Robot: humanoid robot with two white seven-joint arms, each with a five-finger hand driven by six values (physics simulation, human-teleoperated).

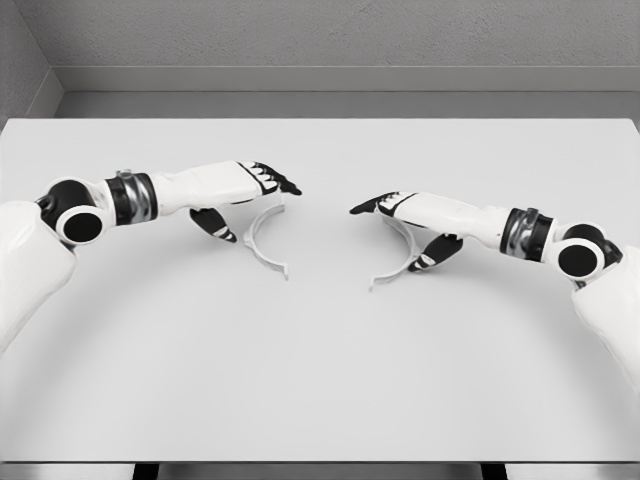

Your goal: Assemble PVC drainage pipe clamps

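Head view: my left hand [250, 190] extends from the picture's left over the white table [320, 380], palm down, with the black-tipped fingers [278, 180] stretched out flat toward the centre and the thumb [214, 224] hanging below the palm. The fingers are released and enclose nothing. Directly beneath and just to the right of this hand lies the left clamp half [262, 243], a thin white semicircular piece resting flat on the table, its open side facing right and its lower end tab pointing toward the table centre. Whether my thumb touches the arc I cannot tell; the thumb tip sits just beside its left edge. My right hand [405, 212] enters from the picture's right in a mirrored pose, palm down, fingers [370, 206] extended flat toward the centre, thumb [437, 252] dropped below the palm. This hand is likewise released and grasps nothing. The right clamp half [398, 262] lies flat under and just left of it, a matching white arc with its open side facing left and its lower tab reaching toward the centre. The thumb tip is just beside the arc's right edge; contact cannot be confirmed. The two clamp halves are apart, with bare table between them, open sides facing each other. The fingertips of both hands point toward one another without meeting.
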